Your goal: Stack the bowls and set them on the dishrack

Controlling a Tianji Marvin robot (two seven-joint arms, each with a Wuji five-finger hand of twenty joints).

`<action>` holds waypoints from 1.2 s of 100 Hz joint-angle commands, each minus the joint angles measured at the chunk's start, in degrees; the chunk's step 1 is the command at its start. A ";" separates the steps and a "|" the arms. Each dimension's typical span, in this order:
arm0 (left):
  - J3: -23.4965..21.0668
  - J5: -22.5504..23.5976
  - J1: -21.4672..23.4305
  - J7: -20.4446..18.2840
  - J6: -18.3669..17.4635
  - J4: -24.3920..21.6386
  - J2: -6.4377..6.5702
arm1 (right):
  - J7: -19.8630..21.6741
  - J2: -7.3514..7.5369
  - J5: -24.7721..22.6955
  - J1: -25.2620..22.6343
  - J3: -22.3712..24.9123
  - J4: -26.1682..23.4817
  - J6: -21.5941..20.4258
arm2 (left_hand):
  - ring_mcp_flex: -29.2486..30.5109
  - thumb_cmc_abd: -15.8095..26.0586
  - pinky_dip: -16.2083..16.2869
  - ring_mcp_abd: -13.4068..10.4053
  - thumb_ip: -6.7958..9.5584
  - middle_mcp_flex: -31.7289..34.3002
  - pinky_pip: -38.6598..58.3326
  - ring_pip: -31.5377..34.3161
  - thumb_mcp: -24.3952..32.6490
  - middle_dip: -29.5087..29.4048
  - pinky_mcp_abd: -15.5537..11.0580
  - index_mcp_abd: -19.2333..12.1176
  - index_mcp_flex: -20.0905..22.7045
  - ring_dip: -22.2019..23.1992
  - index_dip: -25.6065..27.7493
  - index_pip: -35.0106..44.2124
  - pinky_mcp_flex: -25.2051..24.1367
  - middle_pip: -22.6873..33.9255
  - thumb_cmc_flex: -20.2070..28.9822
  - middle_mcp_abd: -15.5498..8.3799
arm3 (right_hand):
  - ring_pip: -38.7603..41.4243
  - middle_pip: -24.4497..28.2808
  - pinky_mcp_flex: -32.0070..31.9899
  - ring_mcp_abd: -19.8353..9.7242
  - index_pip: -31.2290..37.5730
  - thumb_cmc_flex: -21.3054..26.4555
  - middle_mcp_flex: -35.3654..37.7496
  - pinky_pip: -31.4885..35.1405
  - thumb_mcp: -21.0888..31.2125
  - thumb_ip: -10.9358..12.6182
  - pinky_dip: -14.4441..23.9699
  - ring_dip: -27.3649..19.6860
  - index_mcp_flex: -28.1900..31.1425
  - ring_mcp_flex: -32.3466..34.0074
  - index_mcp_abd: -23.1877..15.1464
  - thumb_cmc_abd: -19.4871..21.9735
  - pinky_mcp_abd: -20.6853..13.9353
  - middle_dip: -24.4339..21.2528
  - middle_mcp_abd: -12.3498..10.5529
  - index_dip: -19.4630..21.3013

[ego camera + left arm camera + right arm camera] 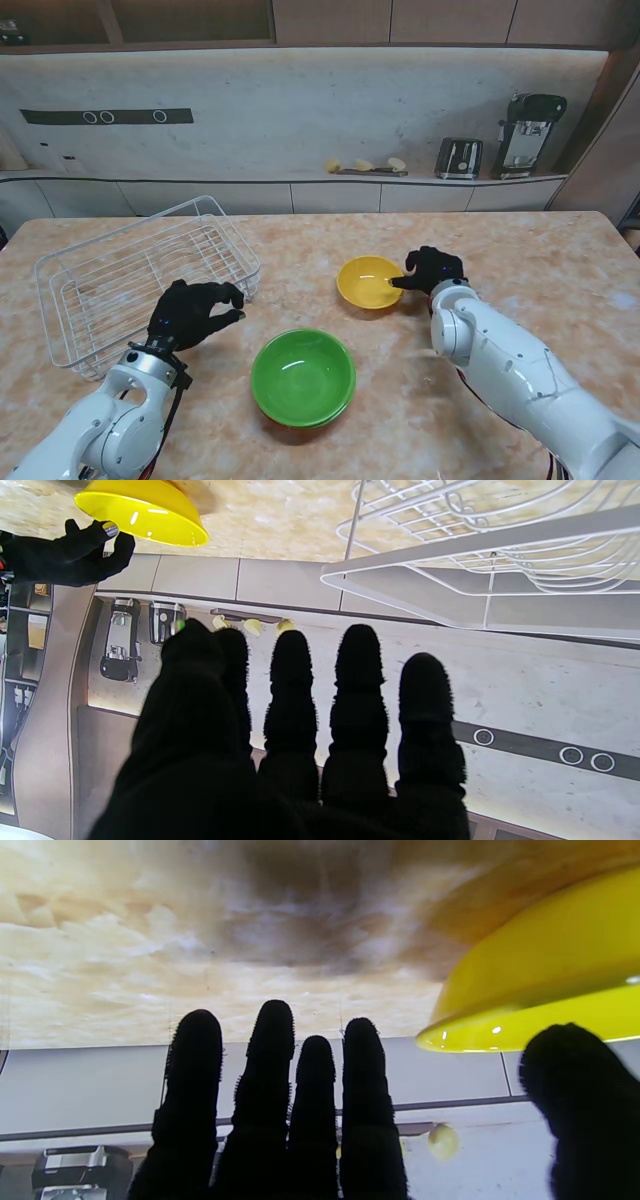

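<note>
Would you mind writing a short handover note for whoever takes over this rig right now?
Left hand: open, holding nothing, between the dishrack and the green bowl.
Right hand: at the right rim of the yellow bowl, thumb over the rim, fingers outstretched; no closed grasp visible yet.
Both bowls sit apart on the table, upright; the green one is nearer to me.
Done: nothing stacked, nothing in the dishrack.
Left: nest the bowls, then move the stack into the dishrack.

Sitting on the counter [560,270]: two bowls, one yellow bowl [370,282] and one green bowl [303,377]; one wire dishrack [140,280]. Two gloved hands are showing.
</note>
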 commanded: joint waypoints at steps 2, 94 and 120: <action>-0.04 -0.05 0.30 -0.71 0.07 -0.40 -0.12 | 1.01 -0.96 0.52 0.27 -0.82 0.69 -0.38 | -0.26 2.34 0.49 0.85 -0.53 0.98 -0.10 -0.07 -0.75 -0.62 1.17 -0.90 0.89 -0.49 -0.35 -0.45 -0.47 -0.56 0.30 0.02 | 2.28 1.30 0.96 -0.77 1.07 -0.34 1.42 2.47 -0.63 1.13 0.49 2.00 1.50 1.18 -1.08 0.35 -1.27 1.12 0.34 1.01; -0.19 -0.06 0.45 -0.64 0.06 -0.49 -0.13 | 0.30 -4.53 8.39 2.60 -2.69 7.22 -2.13 | -0.31 2.37 0.49 0.86 -0.53 0.97 -0.12 -0.07 -0.76 -0.61 1.15 -0.89 0.86 -0.48 -0.35 -0.45 -0.52 -0.53 0.28 0.08 | 18.46 6.36 15.41 -4.75 25.81 34.11 22.18 13.97 5.67 -3.26 -0.32 7.83 14.24 16.89 -19.65 -15.76 -3.86 12.18 -5.78 -4.48; -0.17 -0.08 0.45 -0.67 0.11 -0.50 -0.14 | 0.18 -4.82 9.80 1.88 -1.38 6.81 -2.16 | -0.30 2.42 0.49 0.85 -0.52 0.97 -0.13 -0.08 -0.74 -0.62 1.19 -0.92 0.91 -0.48 -0.34 -0.41 -0.55 -0.55 0.29 0.08 | 23.19 9.08 19.88 -6.54 27.43 42.05 25.19 16.47 6.39 -5.37 -1.69 6.78 18.72 20.31 -21.65 -16.27 -5.07 14.97 -7.91 4.70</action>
